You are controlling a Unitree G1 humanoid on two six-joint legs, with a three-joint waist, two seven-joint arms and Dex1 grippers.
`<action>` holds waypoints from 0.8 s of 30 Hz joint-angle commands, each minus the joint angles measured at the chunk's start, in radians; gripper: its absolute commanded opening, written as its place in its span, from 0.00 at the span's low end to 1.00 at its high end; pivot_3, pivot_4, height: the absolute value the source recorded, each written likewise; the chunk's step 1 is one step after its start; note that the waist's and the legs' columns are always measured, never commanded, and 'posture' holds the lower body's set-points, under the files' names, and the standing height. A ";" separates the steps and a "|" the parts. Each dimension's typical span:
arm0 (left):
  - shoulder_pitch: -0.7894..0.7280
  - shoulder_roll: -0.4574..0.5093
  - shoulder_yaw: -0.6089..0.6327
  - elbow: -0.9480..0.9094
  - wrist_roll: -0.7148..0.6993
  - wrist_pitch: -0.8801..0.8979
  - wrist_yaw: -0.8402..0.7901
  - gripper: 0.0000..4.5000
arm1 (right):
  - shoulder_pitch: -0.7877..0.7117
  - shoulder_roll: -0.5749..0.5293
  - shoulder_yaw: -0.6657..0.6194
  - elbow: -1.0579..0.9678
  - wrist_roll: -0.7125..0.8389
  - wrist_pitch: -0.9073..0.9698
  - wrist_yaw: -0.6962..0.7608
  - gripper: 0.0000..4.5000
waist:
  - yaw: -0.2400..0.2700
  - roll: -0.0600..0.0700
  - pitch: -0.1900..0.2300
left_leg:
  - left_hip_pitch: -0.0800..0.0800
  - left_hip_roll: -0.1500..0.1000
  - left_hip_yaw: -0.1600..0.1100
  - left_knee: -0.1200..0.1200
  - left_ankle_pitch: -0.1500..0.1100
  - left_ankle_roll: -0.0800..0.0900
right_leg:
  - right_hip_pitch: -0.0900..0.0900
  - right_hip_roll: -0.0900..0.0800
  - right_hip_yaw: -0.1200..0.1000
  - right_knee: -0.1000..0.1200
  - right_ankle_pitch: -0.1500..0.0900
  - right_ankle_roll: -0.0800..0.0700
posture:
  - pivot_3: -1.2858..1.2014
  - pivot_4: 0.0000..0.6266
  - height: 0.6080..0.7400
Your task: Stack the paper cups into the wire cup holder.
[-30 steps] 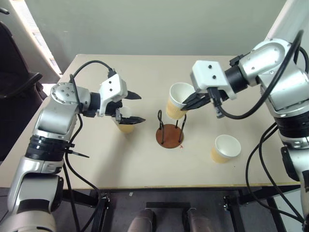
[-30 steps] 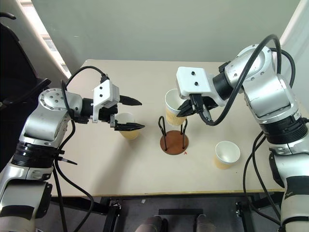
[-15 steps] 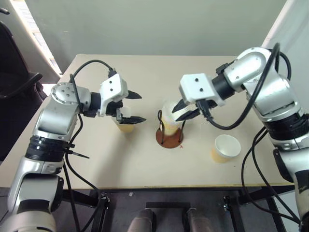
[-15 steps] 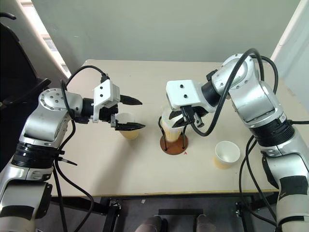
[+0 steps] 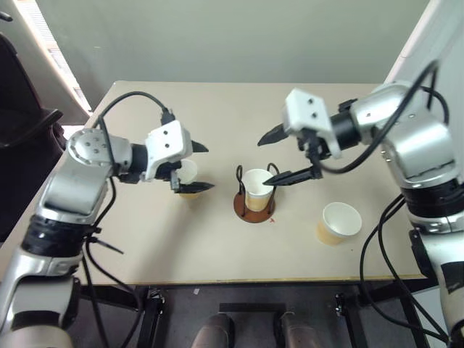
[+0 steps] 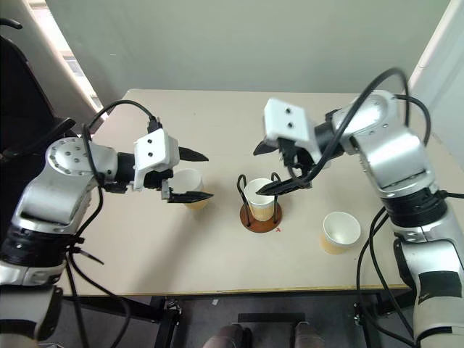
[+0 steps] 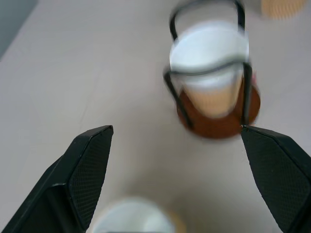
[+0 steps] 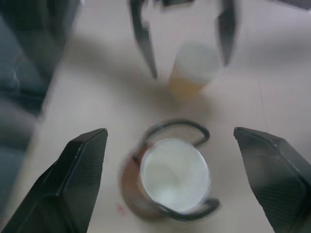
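Note:
One paper cup (image 5: 257, 190) stands upright inside the wire cup holder (image 5: 253, 208) at the table's middle, also seen as cup (image 8: 175, 174) and cup (image 7: 209, 63). My right gripper (image 5: 264, 161) hovers open just above that cup's rim, touching nothing. A second cup (image 5: 187, 175) stands on the table to the left, below the spread fingers of my open left gripper (image 5: 208, 167), which do not press it. A third cup (image 5: 338, 222) stands alone to the right of the holder.
The beige table (image 5: 217, 109) reaches to a grey wall at the back. A dark chair (image 5: 22, 123) stands off its left edge. Bare tabletop lies in front of the holder and behind it.
My right gripper brought its cup down into the wire holder, opened and let it go, then drew back a little. My left gripper stayed open by its cup, shifting slightly left.

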 commanded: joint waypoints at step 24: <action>-0.106 -0.050 -0.182 0.301 0.347 -0.287 0.012 0.62 | 0.043 -0.133 -0.187 -0.134 0.384 0.281 -0.230 0.97 | 0.002 0.000 0.000 | -0.001 -0.001 -0.002 -0.001 0.002 0.000 | -0.002 0.000 0.000 0.002 0.002 -0.002 | 0.52 0.24 1.00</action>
